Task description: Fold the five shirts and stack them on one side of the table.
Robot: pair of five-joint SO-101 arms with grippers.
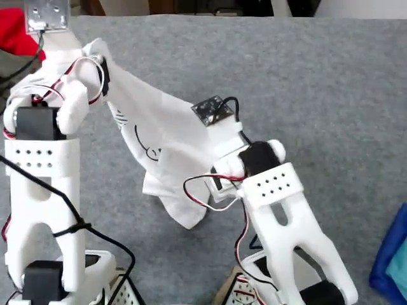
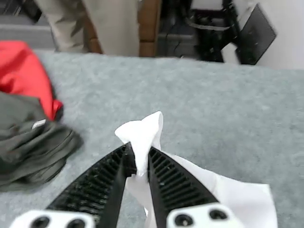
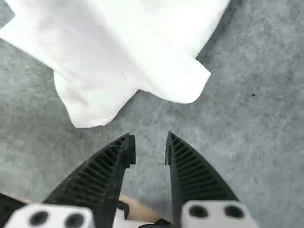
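A white shirt (image 1: 159, 140) with a dark line drawing hangs lifted off the grey table, its lower end drooping to the felt near the middle. My left gripper (image 1: 98, 62) is raised at the back left and shut on a bunched corner of the shirt (image 2: 142, 130), which sticks up between the black fingers (image 2: 109, 175). In the right wrist view my right gripper (image 3: 148, 142) stands open well above the felt, with nothing between its fingers. The shirt's folded lower edge (image 3: 128, 47) lies a short way ahead of its fingertips.
A red garment (image 1: 16, 35) and a dark grey one (image 2: 28, 142) lie piled at the table's back left corner. A blue garment (image 1: 391, 260) sits at the right edge. Bare grey felt (image 1: 318, 82) spreads over the back right.
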